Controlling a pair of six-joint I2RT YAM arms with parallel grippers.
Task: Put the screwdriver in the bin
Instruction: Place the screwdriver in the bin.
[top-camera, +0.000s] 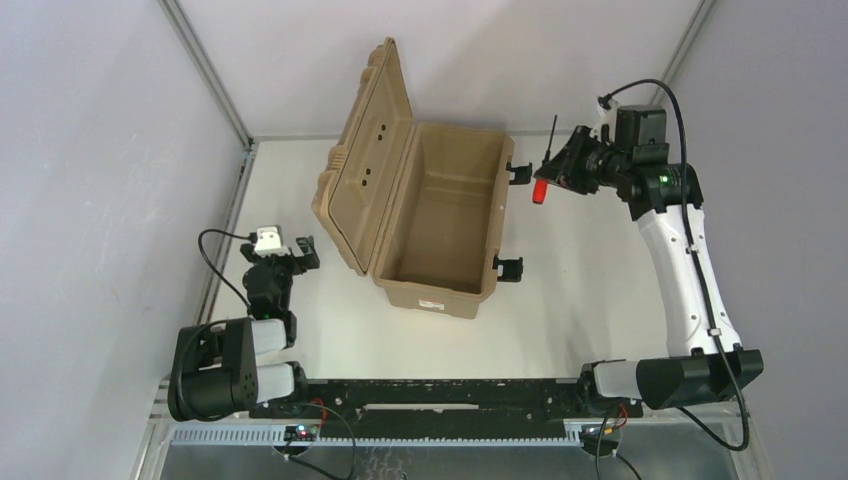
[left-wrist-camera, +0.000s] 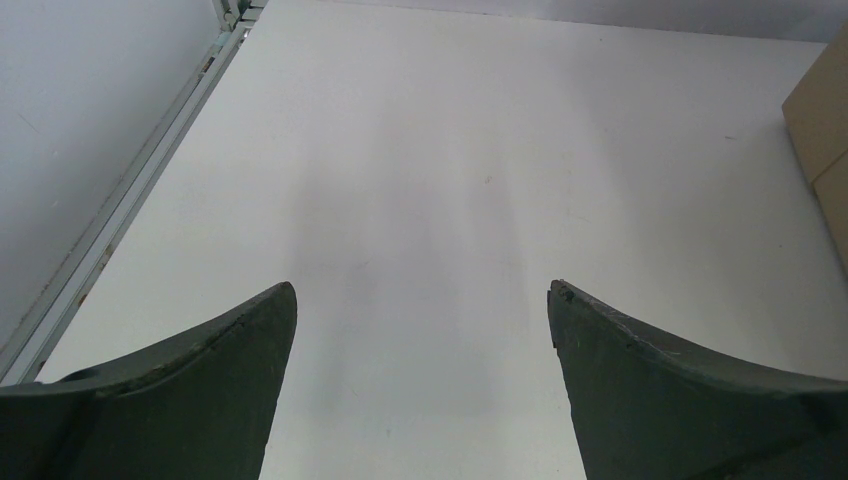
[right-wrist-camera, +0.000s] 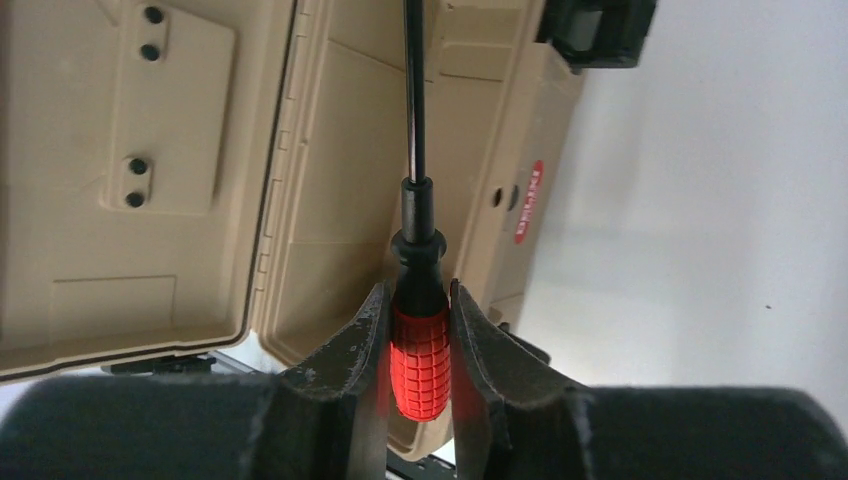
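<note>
Screwdriver (top-camera: 546, 168), from above, is pinched aloft by the right gripper (top-camera: 562, 172) just right of the open bin (top-camera: 447, 131); the left wrist shows the left gripper (left-wrist-camera: 420, 292) spread over the table (left-wrist-camera: 450, 150); the right wrist shows its red handle clamped, so I'd clear the rim before releasing.

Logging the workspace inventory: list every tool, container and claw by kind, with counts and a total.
screwdriver: 1
bin: 1
claws: 2, the left claw and the right claw
Total: 4
</note>
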